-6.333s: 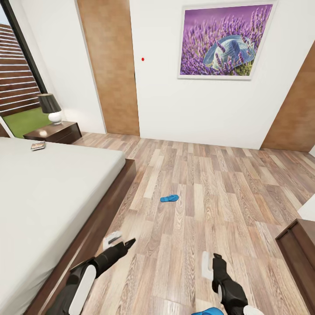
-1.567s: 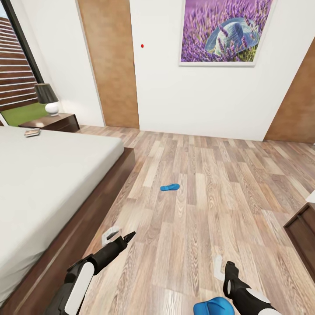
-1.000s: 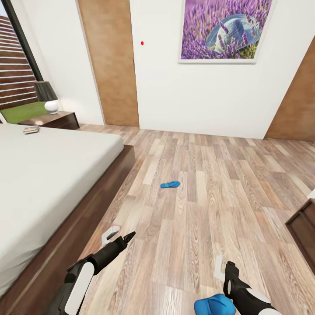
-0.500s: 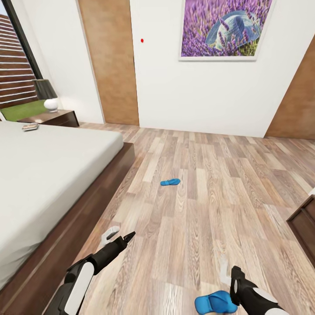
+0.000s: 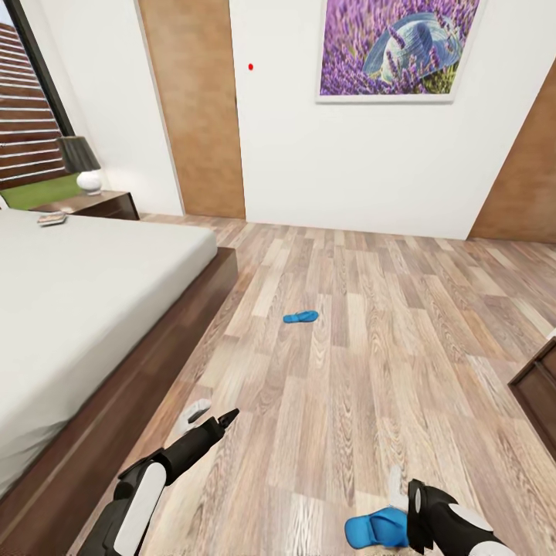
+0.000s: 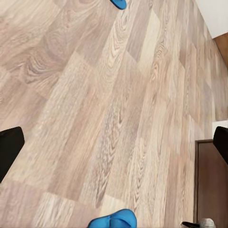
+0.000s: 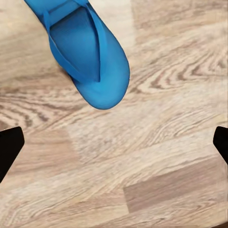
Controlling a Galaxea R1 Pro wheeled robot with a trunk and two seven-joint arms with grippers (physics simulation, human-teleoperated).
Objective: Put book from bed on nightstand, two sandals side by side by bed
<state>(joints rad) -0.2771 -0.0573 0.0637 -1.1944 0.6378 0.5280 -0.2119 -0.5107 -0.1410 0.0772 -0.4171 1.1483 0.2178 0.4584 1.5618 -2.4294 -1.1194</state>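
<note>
One blue sandal lies on the wood floor mid-room, also at the edge of the left wrist view as a sandal. The other sandal lies flat by my right gripper, which is open; in the right wrist view this sandal sits just beyond the spread gripper, untouched. My left gripper hovers open over bare floor beside the bed, and it holds nothing. The book rests on the mattress's far corner, next to the nightstand.
A lamp stands on the nightstand. A dark brown dresser juts in at the right edge. The white wall with a lavender picture and wood panels closes the far side. Open plank floor lies between bed and dresser.
The whole view has shifted as the camera moved. My right gripper has dropped lower beside the near sandal, which now shows more fully. The left arm holds its pose.
</note>
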